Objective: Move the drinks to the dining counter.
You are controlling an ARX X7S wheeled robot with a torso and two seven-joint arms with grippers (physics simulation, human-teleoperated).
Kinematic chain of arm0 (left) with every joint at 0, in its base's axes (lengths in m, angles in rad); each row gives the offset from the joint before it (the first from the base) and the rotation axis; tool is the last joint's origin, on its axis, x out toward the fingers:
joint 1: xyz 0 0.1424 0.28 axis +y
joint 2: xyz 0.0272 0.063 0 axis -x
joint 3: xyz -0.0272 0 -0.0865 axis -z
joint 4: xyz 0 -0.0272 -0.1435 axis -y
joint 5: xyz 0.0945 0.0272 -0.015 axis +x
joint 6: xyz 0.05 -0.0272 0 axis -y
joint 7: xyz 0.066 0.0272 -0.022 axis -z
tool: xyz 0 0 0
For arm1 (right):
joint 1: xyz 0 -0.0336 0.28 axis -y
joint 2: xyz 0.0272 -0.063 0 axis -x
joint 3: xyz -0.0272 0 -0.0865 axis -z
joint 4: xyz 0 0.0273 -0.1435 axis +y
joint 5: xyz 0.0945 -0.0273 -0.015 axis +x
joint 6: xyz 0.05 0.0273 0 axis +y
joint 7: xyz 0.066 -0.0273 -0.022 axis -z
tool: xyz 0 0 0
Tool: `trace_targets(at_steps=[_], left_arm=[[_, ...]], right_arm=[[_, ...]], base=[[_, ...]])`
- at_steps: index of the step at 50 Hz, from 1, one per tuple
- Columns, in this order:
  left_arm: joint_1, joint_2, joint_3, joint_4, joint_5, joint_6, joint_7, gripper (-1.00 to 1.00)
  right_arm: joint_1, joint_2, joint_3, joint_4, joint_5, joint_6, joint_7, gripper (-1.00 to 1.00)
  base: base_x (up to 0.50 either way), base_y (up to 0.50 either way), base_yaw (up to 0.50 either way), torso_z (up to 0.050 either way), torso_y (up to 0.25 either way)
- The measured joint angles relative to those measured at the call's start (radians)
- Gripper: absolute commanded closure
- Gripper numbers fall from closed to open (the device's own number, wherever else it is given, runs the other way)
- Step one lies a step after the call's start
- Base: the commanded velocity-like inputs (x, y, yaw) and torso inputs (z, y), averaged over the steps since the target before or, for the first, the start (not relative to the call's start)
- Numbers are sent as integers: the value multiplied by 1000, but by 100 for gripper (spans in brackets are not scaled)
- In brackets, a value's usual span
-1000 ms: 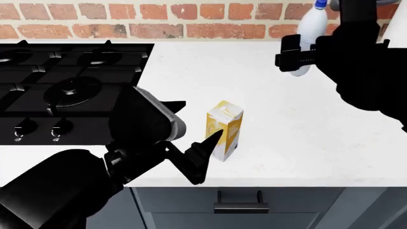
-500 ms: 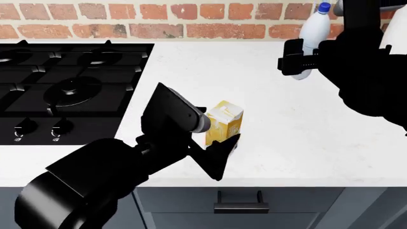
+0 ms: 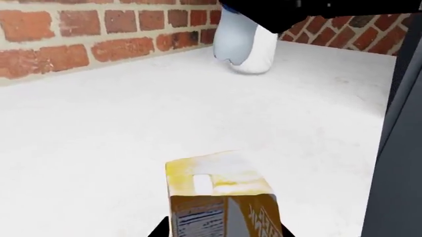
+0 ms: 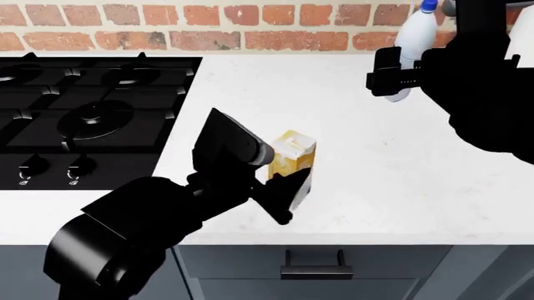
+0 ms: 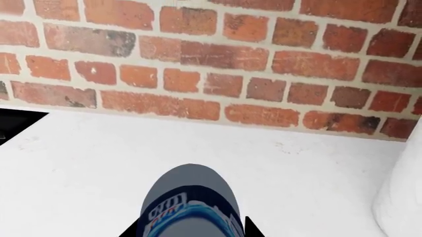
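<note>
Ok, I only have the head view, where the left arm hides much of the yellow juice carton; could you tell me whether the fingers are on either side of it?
Observer: Yes. In the left wrist view the yellow gable-top juice carton stands between two dark fingertips, one at each side. I cannot tell whether they press it.
Operator: Thank you. And the opaque white bottle?
Observer: The right wrist view shows its blue cap centred in the right gripper, facing the brick wall.

Head camera high above the worktop, facing the brick wall, both wrist cameras low, close, sharing that wall
</note>
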Motion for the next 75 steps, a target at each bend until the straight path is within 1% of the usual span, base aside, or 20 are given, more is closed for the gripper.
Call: trace_targets(at_steps=[4, 7, 13, 16, 19, 23, 27, 31, 35, 39, 45, 52, 75], left_arm=[[13, -5, -28, 25, 8, -6, -20, 100], [19, 0, -78, 70, -2, -31, -50, 100], [7, 14, -207, 204, -53, -143, -120, 100], [-7, 17, -290, 281, -113, -221, -167, 100], [-18, -1, -378, 342, -243, -279, -269, 100], [-14, -51, -494, 406, -467, -329, -445, 100], [2, -132, -593, 448, -706, -338, -632, 100], [36, -226, -685, 489, -915, -317, -788, 100], [80, -317, -783, 524, -1091, -287, -901, 100], [124, -377, -875, 543, -1212, -268, -970, 100], [165, -435, -963, 563, -1327, -247, -1033, 100], [192, -466, -1018, 576, -1395, -237, -1061, 100], [221, -486, -1066, 588, -1432, -240, -1060, 100]], right_arm=[[5, 7, 14, -23, 23, 18, 24, 100], [11, 15, 32, -48, 50, 36, 53, 100], [19, 33, 77, -119, 136, 90, 134, 100], [10, 48, 106, -165, 200, 113, 184, 100], [-2, 69, 135, -216, 273, 134, 239, 100], [-17, 96, 168, -285, 366, 154, 309, 100], [-15, 114, 187, -341, 429, 169, 364, 100], [2, 117, 191, -373, 473, 181, 410, 100], [26, 113, 188, -389, 505, 189, 447, 100], [52, 104, 178, -395, 523, 197, 475, 100], [87, 89, 150, -401, 512, 213, 496, 100], [114, 82, 122, -410, 495, 229, 514, 100], [157, 80, 78, -433, 486, 240, 530, 100]], base=[[0, 0, 0, 0, 0], [0, 0, 0, 0, 0], [0, 0, 0, 0, 2], [0, 0, 0, 0, 0], [0, 0, 0, 0, 0], [0, 0, 0, 0, 0], [0, 0, 0, 0, 0], [-187, 1, 0, 0, 3], [-499, 120, 0, 0, 0], [-500, 113, 0, 0, 0], [-500, 99, 0, 0, 0], [-494, 251, 0, 0, 0], [-461, 372, 0, 1, 0]])
